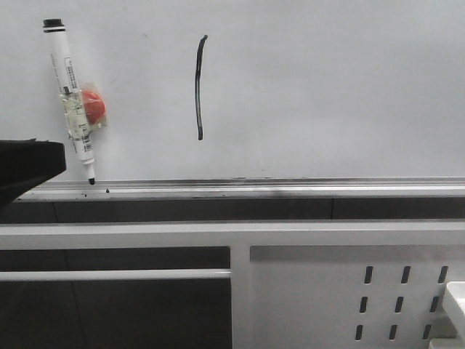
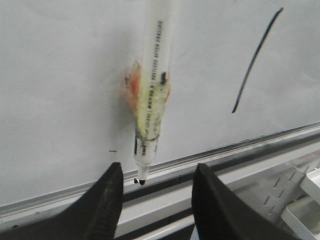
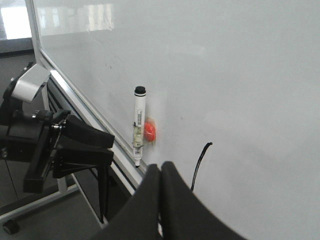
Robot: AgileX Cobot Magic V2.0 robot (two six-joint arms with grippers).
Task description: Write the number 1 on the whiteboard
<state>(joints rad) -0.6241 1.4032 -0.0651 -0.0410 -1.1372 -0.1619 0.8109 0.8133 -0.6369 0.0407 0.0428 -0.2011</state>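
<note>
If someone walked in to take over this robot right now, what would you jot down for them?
Left gripper: open, empty, just below the marker pen.
Right gripper: shut, empty, away from the whiteboard.
The marker pen hangs on the whiteboard by a red magnet, uncapped tip down above the ledge.
Done: the number 1 is drawn.
Left: apparently nothing but backing the arms off.

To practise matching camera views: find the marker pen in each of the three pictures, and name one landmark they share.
Front view: marker pen at far left, hanging on the whiteboard.
Left wrist view: pen mid-picture, beyond the open left gripper.
Right wrist view: pen centre.
Shared landmark: the number 1.
</note>
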